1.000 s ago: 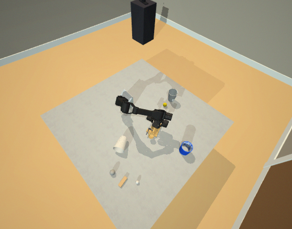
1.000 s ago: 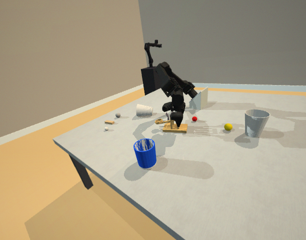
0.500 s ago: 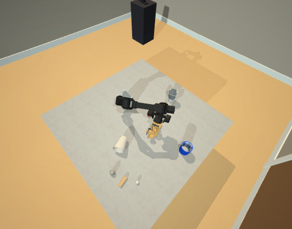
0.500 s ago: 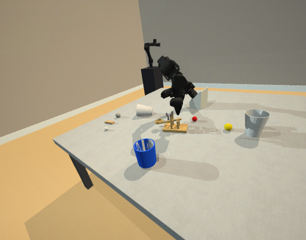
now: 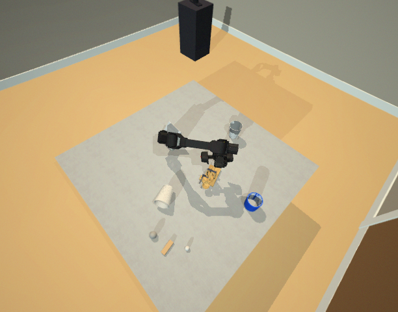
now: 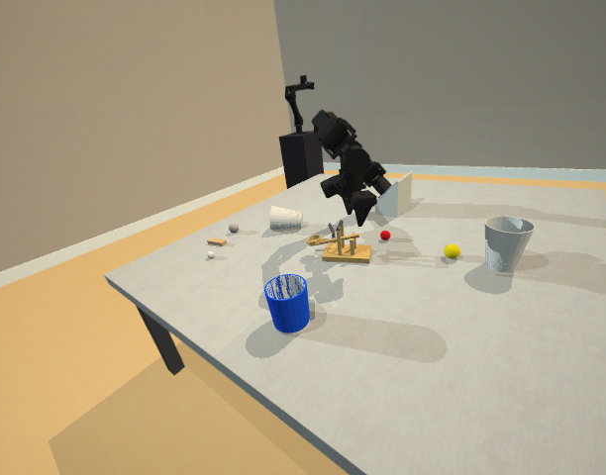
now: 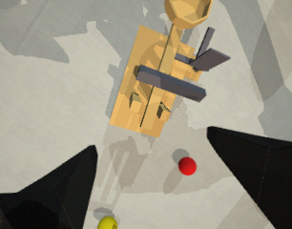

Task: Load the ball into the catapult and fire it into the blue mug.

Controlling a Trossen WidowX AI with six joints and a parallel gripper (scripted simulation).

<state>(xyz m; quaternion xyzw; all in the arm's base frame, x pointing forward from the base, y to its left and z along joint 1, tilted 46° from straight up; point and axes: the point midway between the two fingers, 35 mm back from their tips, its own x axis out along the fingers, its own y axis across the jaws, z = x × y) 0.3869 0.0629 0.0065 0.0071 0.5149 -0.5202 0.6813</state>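
Observation:
The wooden catapult (image 5: pixel 216 174) (image 6: pixel 347 253) (image 7: pixel 128 86) stands on the table, its cup (image 6: pixel 314 239) (image 7: pixel 188 10) raised above the table and showing no ball in the wrist view. My gripper (image 6: pixel 355 218) (image 7: pixel 153 140) is open and empty, above the table by the end of the catapult's base away from the cup. A red ball (image 6: pixel 385 235) (image 7: pixel 187 166) lies on the table beyond that end and shows between the fingers in the wrist view, well below them. A yellow ball (image 6: pixel 452 250) (image 7: pixel 107 223) lies farther off. The blue mug (image 5: pixel 249 205) (image 6: pixel 289 313) stands upright.
A grey bucket (image 5: pixel 235 128) (image 6: pixel 505 245) stands near the yellow ball. A speckled white cup (image 5: pixel 164 194) (image 6: pixel 285 218) lies on its side. A grey ball (image 5: pixel 153 234) (image 6: pixel 234 227), a wooden block (image 5: pixel 167 247) (image 6: pixel 216 241) and a small white ball (image 5: pixel 186 247) (image 6: pixel 210 254) lie beyond it.

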